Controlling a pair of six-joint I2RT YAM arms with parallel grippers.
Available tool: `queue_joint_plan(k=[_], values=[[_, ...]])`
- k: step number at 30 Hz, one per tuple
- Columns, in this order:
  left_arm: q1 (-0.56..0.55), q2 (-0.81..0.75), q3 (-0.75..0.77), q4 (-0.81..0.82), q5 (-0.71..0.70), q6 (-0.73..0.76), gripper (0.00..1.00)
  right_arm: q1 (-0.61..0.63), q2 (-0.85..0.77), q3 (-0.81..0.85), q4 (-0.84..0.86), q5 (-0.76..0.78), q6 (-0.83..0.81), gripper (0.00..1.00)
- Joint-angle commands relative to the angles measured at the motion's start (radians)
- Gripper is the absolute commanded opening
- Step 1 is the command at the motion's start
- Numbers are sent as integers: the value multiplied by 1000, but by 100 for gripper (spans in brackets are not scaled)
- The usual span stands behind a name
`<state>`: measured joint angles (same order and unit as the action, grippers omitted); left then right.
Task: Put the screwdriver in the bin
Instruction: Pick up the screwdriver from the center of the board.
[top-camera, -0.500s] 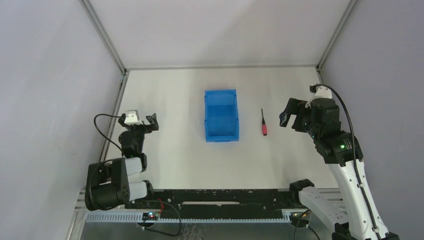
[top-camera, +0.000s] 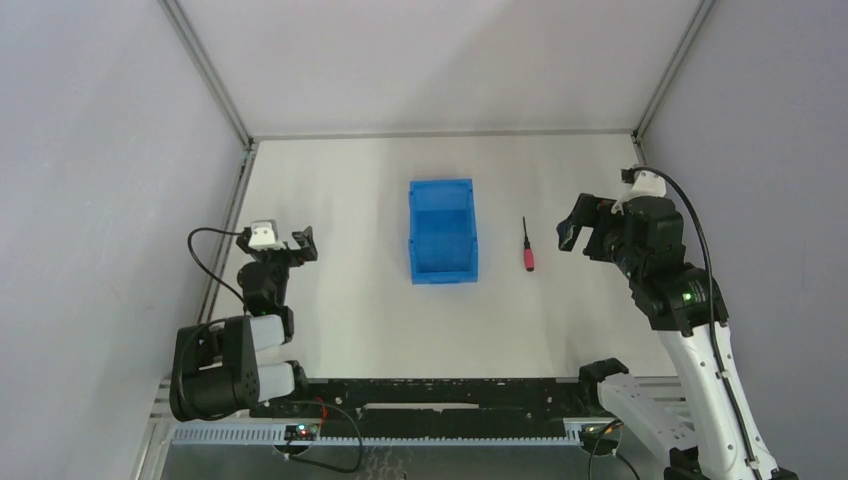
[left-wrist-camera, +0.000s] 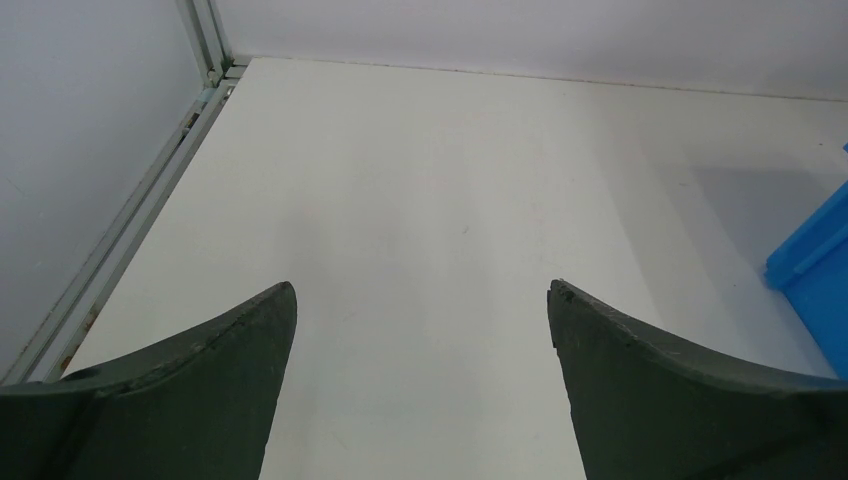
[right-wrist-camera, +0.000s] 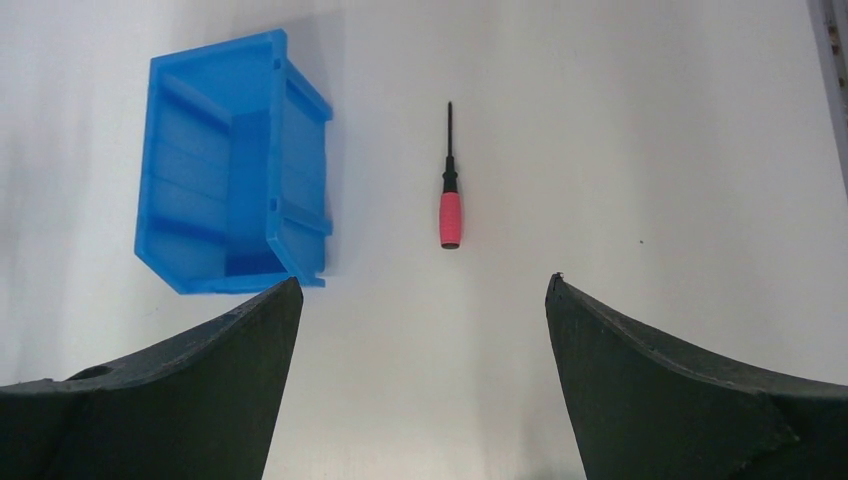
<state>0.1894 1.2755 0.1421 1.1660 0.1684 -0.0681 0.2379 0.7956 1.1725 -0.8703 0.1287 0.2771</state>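
Observation:
The screwdriver (top-camera: 527, 250), red handle and thin black shaft, lies flat on the white table just right of the blue bin (top-camera: 442, 232). In the right wrist view the screwdriver (right-wrist-camera: 449, 196) lies ahead of my fingers, handle nearest, with the bin (right-wrist-camera: 228, 168) to its left. My right gripper (top-camera: 578, 230) is open and empty, held above the table right of the screwdriver. My left gripper (top-camera: 292, 245) is open and empty at the table's left side, far from both. The left wrist view shows only a corner of the bin (left-wrist-camera: 815, 265).
Grey walls and a metal frame rail (top-camera: 228, 235) bound the table on the left, back and right. The black mounting rail (top-camera: 440, 395) runs along the near edge between the arm bases.
My right gripper has shifted very slightly up and left. The left arm, the bin and the screwdriver have not moved.

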Motion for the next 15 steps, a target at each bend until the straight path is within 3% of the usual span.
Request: queue_joint_plan(k=[1, 15], values=[[4, -6, -18, 45, 9, 16, 100, -4, -17, 7, 61, -33, -10, 100], [3, -5, -17, 45, 7, 16, 100, -5, 159, 226, 57, -69, -80, 100]])
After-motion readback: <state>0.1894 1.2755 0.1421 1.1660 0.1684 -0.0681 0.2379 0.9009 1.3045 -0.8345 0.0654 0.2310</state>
